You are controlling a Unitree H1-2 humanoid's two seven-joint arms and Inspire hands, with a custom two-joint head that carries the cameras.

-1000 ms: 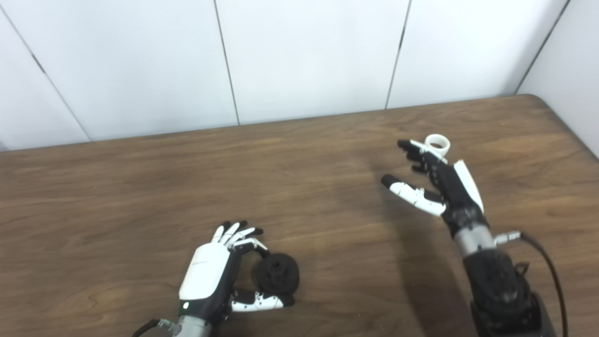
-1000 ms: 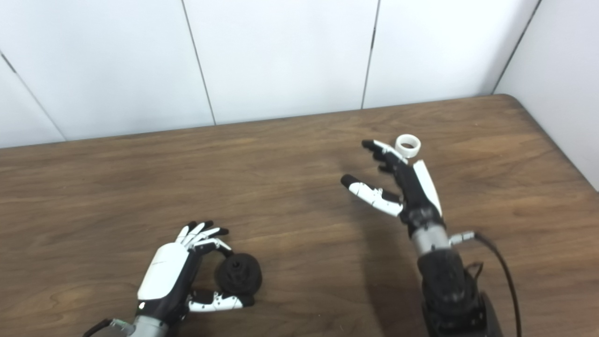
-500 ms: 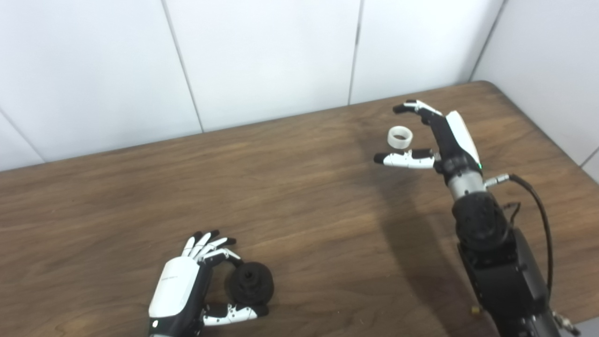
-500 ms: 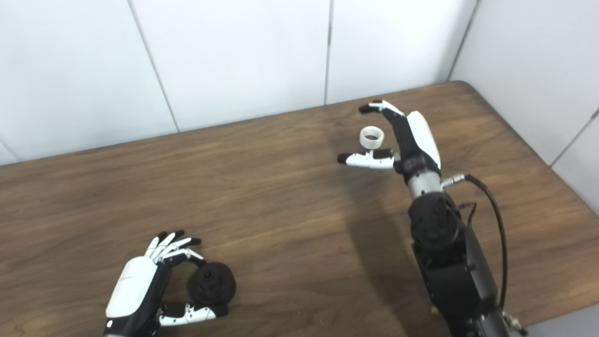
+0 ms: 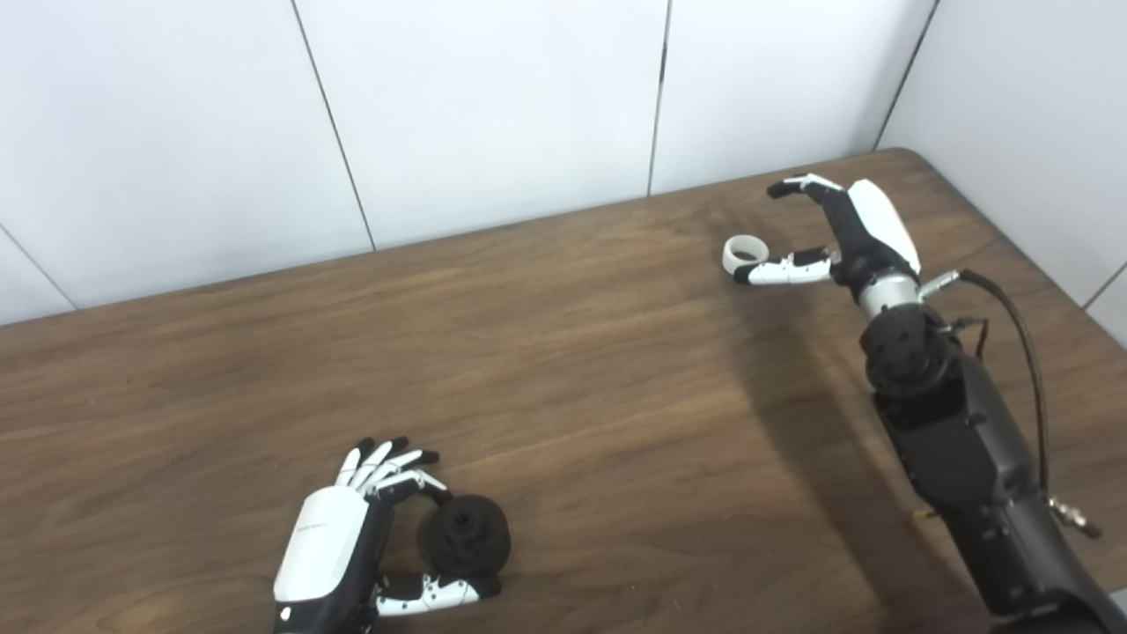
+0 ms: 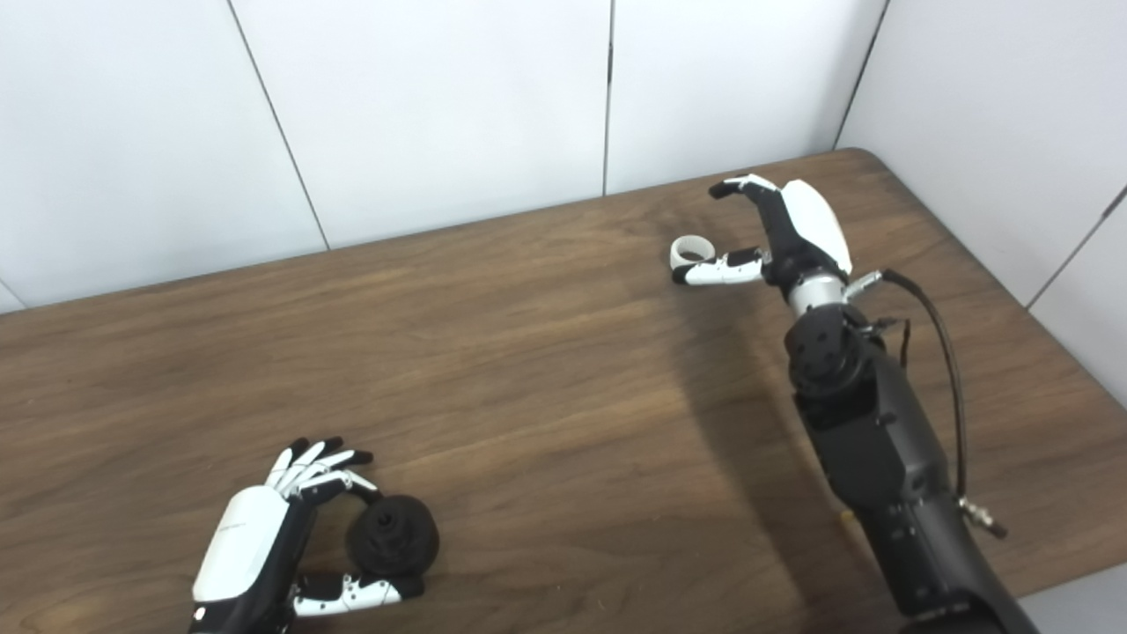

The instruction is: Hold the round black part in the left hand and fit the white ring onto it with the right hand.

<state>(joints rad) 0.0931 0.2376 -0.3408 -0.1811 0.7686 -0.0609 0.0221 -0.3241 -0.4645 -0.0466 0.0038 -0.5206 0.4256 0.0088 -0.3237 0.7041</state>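
The round black part (image 5: 464,534) rests on the wooden table (image 5: 563,352) near its front edge. My left hand (image 5: 352,537) pinches it between the thumb on the near side and one curled finger on the far side, the other fingers spread. The white ring (image 5: 742,254) lies flat on the table at the back right. My right hand (image 5: 845,233) is open just right of it, fingers arched above the table behind the ring, thumb tip against the ring's near side. Nothing is held in that hand.
The table's rounded far-right corner (image 6: 867,157) and right edge lie close to my right arm (image 6: 872,440). White wall panels (image 6: 440,106) stand directly behind the table. A black cable (image 6: 946,352) loops off the right forearm.
The view has shifted. My right hand has reached farther back, from short of the ring to beside it, and its thumb now meets the ring. The left hand and black part have stayed put.
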